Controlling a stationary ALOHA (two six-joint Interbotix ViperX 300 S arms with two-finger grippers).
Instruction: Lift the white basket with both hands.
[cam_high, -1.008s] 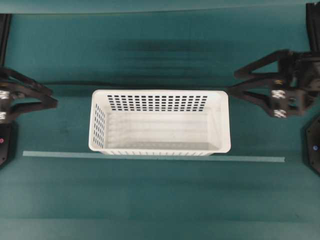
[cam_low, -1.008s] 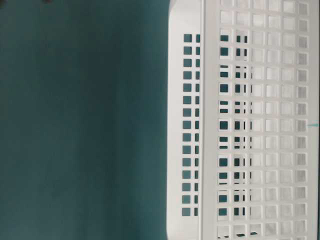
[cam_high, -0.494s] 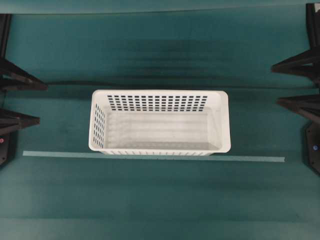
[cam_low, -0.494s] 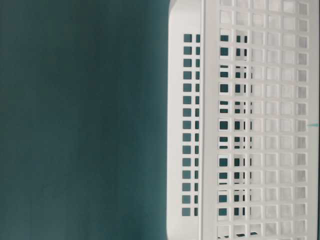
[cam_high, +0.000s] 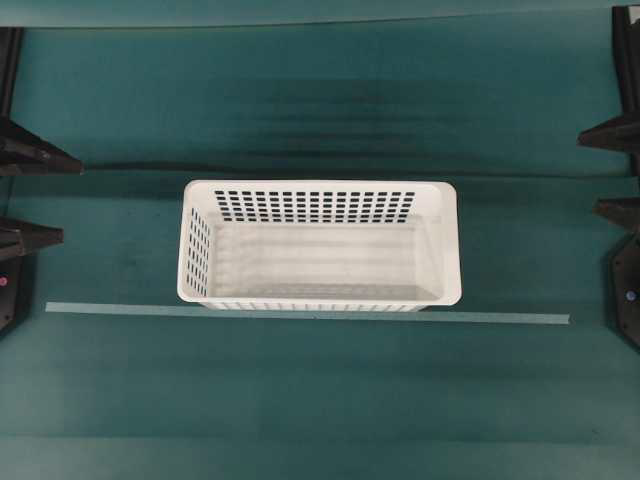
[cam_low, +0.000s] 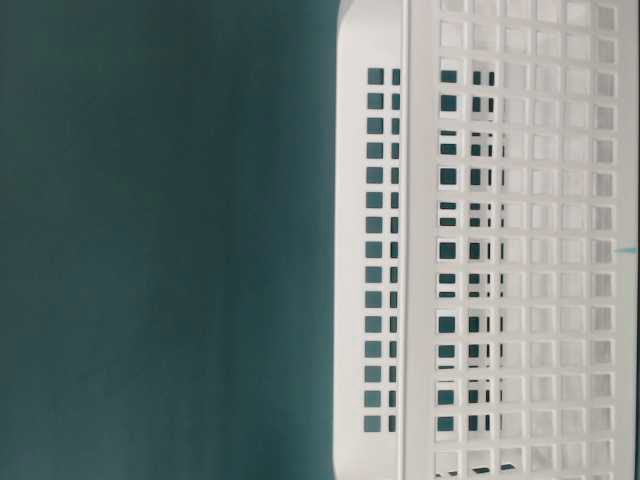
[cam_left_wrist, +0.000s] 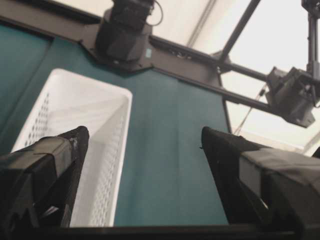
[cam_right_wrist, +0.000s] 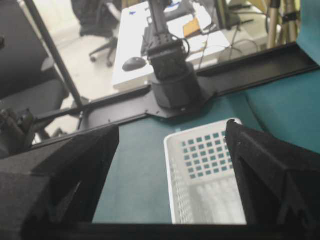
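Note:
The white basket (cam_high: 320, 186) stands upright on the teal table, mid-view, with slotted walls and nothing inside. At table level its slotted wall (cam_low: 500, 250) fills the right side. My left gripper (cam_high: 68, 200) sits at the far left edge, open, well clear of the basket's left end. My right gripper (cam_high: 590, 172) is at the far right edge, also open and apart from the basket. In the left wrist view the basket (cam_left_wrist: 75, 110) lies ahead behind the left finger, the gripper (cam_left_wrist: 143, 137) holding nothing. The right wrist view shows the basket (cam_right_wrist: 200, 165) ahead of the open gripper (cam_right_wrist: 172, 131).
A pale tape strip (cam_high: 300, 313) runs across the table along the basket's front side. Black arm bases sit at the left (cam_high: 8, 290) and right (cam_high: 626, 300) edges. Each wrist view shows the opposite arm's base (cam_left_wrist: 125, 35) (cam_right_wrist: 172, 87) beyond the basket.
Both grippers have drawn back outward to the frame edges; the right one was by the basket's right rim a second ago. The basket has not moved.

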